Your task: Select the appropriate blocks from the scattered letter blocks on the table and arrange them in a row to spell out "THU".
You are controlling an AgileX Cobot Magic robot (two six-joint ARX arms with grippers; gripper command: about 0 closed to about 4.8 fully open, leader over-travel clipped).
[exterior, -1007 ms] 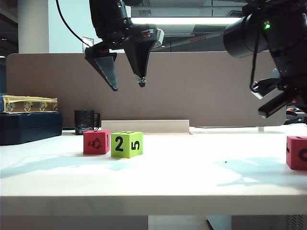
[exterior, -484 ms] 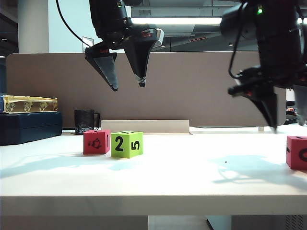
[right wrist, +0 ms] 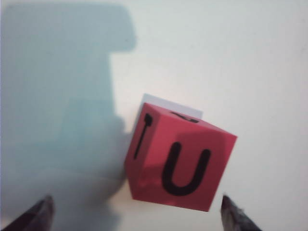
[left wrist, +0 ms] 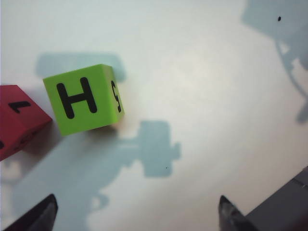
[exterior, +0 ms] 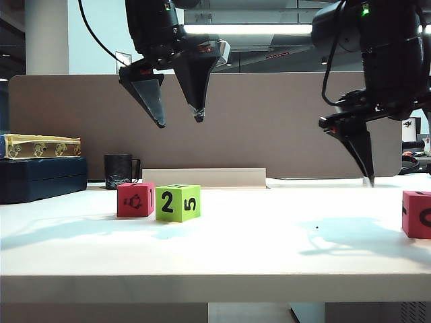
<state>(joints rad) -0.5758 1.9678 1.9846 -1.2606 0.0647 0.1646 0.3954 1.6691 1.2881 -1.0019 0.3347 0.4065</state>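
Standing on the white table (exterior: 269, 235), two blocks are observed touching side by side at left: a red block (exterior: 135, 199) with an animal drawing and a lime green block (exterior: 178, 202) whose top face is seen to bear an H in the left wrist view. A second red block (right wrist: 179, 160), marked U on top, is found alone near the right edge. The left gripper (exterior: 176, 116) is held high above the pair, fingers spread, nothing grasped. The right gripper (right wrist: 137, 211) is positioned above the U block, fingers released wide, empty.
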